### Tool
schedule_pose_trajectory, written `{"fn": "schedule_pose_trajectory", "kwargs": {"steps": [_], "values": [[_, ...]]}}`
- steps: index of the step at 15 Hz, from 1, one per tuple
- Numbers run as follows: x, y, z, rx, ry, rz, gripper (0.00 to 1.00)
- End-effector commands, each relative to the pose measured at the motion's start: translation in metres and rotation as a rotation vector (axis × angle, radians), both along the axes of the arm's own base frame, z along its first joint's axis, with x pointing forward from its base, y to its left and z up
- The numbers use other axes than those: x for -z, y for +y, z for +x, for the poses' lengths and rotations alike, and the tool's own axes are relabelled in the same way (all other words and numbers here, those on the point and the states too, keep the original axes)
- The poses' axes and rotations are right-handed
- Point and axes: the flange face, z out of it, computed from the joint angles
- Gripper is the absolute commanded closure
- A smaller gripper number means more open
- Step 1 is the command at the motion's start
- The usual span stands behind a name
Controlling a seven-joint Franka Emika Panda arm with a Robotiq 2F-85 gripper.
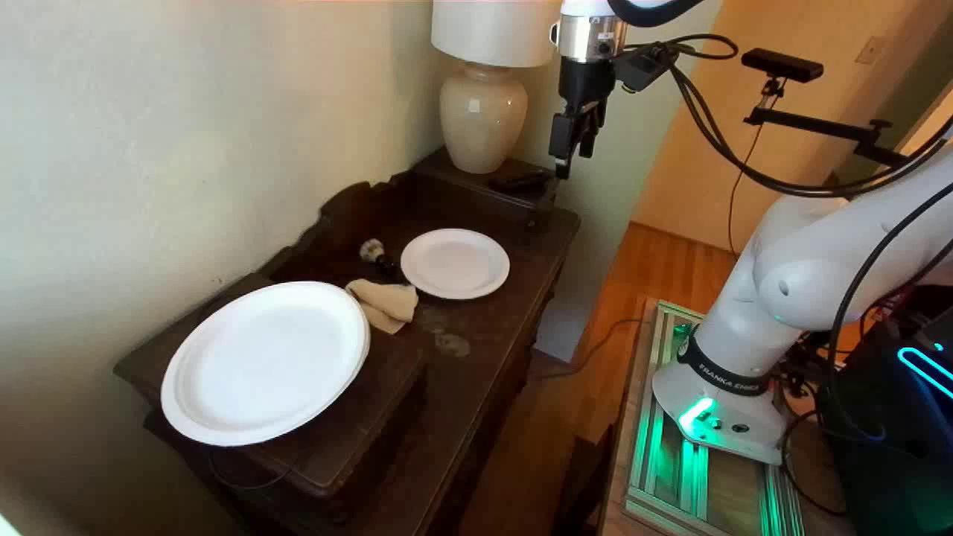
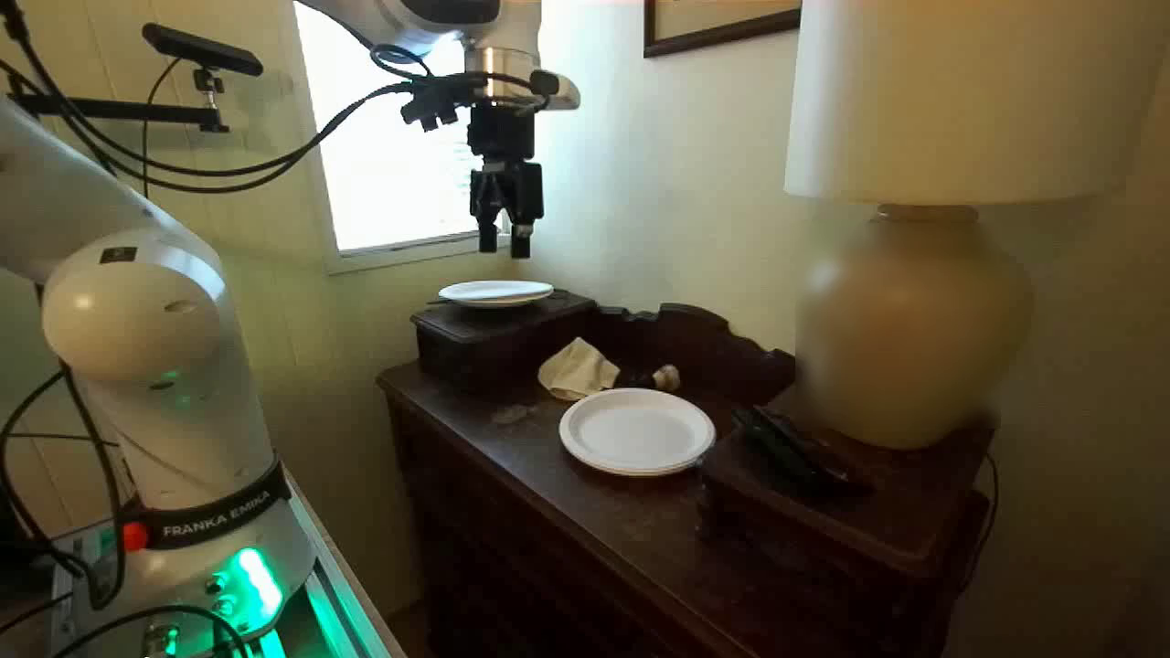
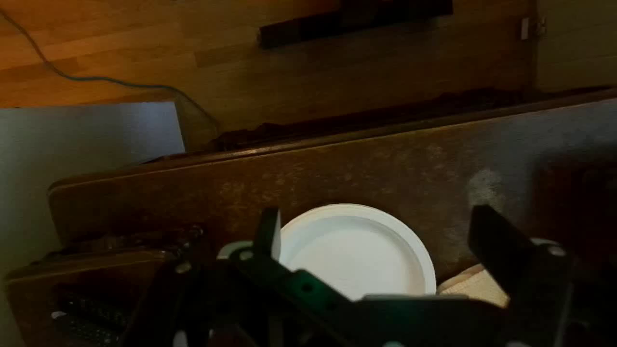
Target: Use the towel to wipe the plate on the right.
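Note:
A beige cloth towel (image 1: 383, 301) lies crumpled on the dark dresser, between two white plates; it also shows in an exterior view (image 2: 578, 370) and partly in the wrist view (image 3: 477, 289). A white plate (image 1: 455, 263) lies flat on the dresser top near the lamp, also seen in an exterior view (image 2: 637, 431) and the wrist view (image 3: 359, 255). Another white plate (image 1: 268, 365) sits on the raised box, also seen in an exterior view (image 2: 496, 291). My gripper (image 1: 573, 160) is open and empty, high above the dresser. In the wrist view its fingers (image 3: 378, 231) are wide apart.
A lamp (image 1: 484, 119) stands on the raised end of the dresser. Dark remote-like objects (image 2: 795, 452) lie beside it. A small brush (image 1: 374, 253) lies by the towel near the dresser's carved backboard (image 2: 708, 326). The wall (image 1: 186, 134) stands close behind.

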Motion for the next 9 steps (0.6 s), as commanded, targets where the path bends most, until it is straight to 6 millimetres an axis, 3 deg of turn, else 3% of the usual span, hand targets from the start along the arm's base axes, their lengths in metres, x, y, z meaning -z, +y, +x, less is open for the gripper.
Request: {"fn": "schedule_pose_trajectory", "kwargs": {"steps": [1, 5, 9], "values": [[-0.001, 0.0, 0.0, 0.0, 0.001, 0.0, 0.0], [-0.001, 0.0, 0.0, 0.0, 0.001, 0.0, 0.0], [0.023, 0.001, 0.048, -0.004, -0.05, -0.019, 0.0]]}}
